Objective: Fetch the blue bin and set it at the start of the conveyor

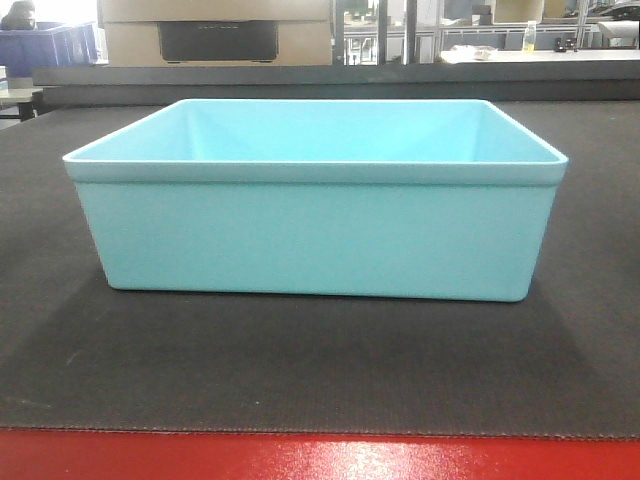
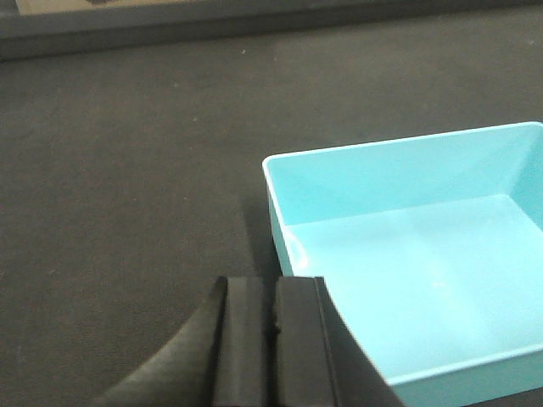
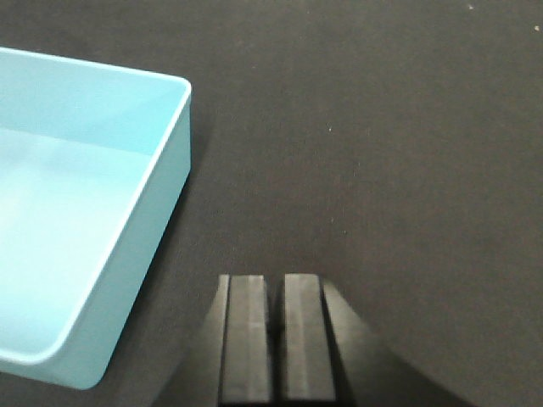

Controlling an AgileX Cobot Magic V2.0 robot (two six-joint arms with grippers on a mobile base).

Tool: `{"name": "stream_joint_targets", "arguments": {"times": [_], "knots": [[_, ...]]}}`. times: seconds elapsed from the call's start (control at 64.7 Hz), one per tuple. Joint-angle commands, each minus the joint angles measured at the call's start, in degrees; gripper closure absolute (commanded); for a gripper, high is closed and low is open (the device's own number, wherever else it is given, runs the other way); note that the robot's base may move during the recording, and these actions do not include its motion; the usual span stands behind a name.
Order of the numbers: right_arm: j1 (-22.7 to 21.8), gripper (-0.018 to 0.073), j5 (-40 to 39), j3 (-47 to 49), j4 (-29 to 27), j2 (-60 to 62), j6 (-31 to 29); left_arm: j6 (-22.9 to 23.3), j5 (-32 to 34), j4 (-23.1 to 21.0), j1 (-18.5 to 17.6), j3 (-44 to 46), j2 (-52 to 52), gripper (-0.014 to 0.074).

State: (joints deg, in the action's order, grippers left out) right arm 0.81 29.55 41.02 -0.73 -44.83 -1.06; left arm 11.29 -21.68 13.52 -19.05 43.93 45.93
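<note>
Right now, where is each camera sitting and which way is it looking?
Front view: low at the belt's red edge strip, level toward the blue bin; no robot parts visible.
Left wrist: above the belt, looking down; left gripper shut, bin to its right.
Right wrist: same downward look; right gripper shut, bin to its left.
All views share the bin.

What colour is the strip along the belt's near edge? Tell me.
Glossy red strip, seen best in the exterior front-facing view, below the dark grey belt.

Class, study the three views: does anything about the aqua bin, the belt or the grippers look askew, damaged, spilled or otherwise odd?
Nothing stands out. The blue bin sits upright and flat on the dark belt, empty, rim intact, square to the red edge strip. The left gripper and right gripper are shut, each beside the bin without touching it.
</note>
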Motion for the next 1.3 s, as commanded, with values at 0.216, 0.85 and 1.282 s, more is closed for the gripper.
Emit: {"name": "stream_joint_targets", "arguments": {"times": [0.216,0.85,1.282], "knots": [[-0.2,0.0721,-9.4,-13.6,0.7,22.3,0.0,0.0,12.4,-1.8,0.1,-15.6,-18.5,0.0707],[-0.2,0.0721,-12.0,-14.5,0.7,30.4,0.0,0.0,12.4,-1.2,0.1,-18.4,-26.1,0.0707],[-0.2,0.0721,-12.0,-14.5,0.7,30.4,0.0,-12.4,11.6,-7.3,1.0,-18.6,-27.6,0.0707]]}}
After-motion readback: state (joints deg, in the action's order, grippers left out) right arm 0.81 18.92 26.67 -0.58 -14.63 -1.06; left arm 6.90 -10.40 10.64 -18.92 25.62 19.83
